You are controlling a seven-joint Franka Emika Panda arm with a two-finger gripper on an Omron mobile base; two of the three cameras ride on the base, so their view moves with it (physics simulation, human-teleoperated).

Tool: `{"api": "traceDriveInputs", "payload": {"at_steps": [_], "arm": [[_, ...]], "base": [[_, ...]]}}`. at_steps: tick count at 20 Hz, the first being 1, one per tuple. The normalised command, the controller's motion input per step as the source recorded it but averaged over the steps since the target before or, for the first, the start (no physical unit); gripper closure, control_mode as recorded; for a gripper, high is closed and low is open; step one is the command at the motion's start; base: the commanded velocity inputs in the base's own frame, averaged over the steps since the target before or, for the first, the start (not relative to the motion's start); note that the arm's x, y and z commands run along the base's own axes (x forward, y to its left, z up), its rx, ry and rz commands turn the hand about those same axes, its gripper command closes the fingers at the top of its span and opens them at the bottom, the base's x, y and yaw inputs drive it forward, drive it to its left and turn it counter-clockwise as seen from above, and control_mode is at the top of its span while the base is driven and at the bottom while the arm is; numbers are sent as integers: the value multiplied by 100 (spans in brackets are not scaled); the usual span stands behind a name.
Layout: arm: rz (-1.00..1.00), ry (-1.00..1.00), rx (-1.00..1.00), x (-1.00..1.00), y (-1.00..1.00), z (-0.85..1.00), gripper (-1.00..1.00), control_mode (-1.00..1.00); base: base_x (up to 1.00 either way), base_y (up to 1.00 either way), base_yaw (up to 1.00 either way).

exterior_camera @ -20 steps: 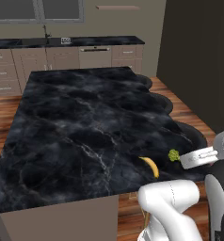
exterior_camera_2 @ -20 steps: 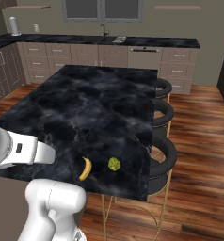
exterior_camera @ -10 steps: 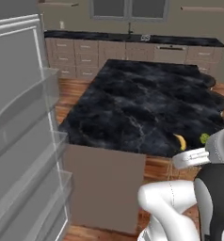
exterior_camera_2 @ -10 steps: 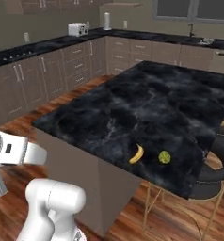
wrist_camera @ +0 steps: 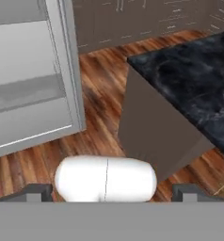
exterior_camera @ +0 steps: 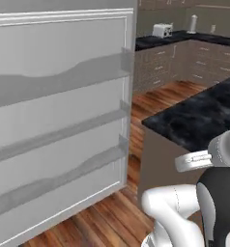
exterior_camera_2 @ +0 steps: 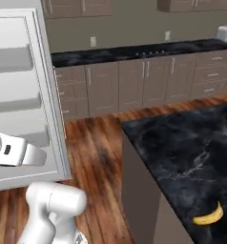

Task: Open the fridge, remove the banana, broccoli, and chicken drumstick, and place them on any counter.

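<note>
The fridge [exterior_camera: 64, 120] stands with its door swung open, and the door's grey inner side with shelf bins faces me at the left [exterior_camera_2: 20, 95] [wrist_camera: 29, 94]. A yellow banana [exterior_camera_2: 208, 217] lies on the black marble counter [exterior_camera_2: 191, 143] near its front edge. The same counter's corner appears at the right [exterior_camera: 199, 116] [wrist_camera: 194, 80]. My gripper [wrist_camera: 111, 193] is open with nothing between its fingertips [wrist_camera: 36, 190], hanging over the wooden floor between fridge door and island. The broccoli and the chicken drumstick are out of view.
A strip of wooden floor [exterior_camera_2: 91, 143] runs between the fridge door and the island. Behind it a wall counter with beige cabinets [exterior_camera_2: 134, 81] carries a toaster [exterior_camera: 160, 30] and a white roll [exterior_camera: 193, 23].
The base has turned left, so the whole picture has swung: the open fridge door has come in at the left and the island has slid to the right. The gripper stays open.
</note>
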Motion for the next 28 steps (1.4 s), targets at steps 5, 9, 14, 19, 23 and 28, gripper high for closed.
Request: {"api": "traceDriveInputs", "payload": {"at_steps": [5,9,14,19,23,28], "arm": [[0,0,0,0,0,0,-100,100],[0,0,0,0,0,0,-100,100],[0,0,0,0,0,0,-100,100],[0,0,0,0,0,0,-100,100],[0,0,0,0,0,0,-100,100],[0,0,0,0,0,0,-100,100]], "base": [[-4,0,100],[-5,0,100],[-4,0,100],[-2,1,100],[13,0,98],[26,2,76]]}}
